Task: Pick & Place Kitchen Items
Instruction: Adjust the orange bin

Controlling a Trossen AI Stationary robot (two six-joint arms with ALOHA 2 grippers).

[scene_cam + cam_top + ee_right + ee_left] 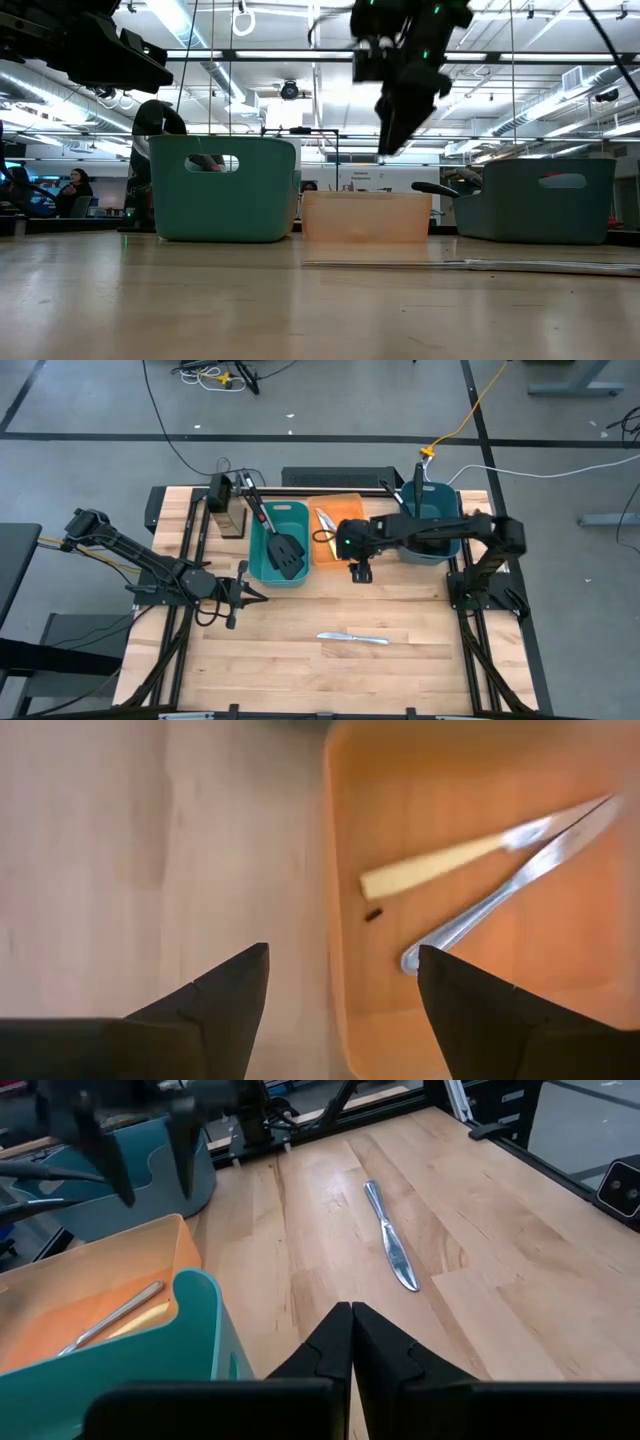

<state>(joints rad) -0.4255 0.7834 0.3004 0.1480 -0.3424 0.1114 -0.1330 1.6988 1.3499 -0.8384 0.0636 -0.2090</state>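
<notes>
We see a silver table knife (352, 638) lying flat on the bare table (300, 670), well apart from the bins. Another knife (500, 900) and one with a pale yellowish handle (440, 865) lie in the orange bin (345, 510). Two black spatulas (283, 550) rest in the left teal bin (300, 575); a second teal bin (440, 550) stands to the right. The right gripper (360, 572) hangs above the orange bin's near edge, jaws partly open and empty. The left gripper (245, 595) waits near the left teal bin, jaws closed, holding nothing.
</notes>
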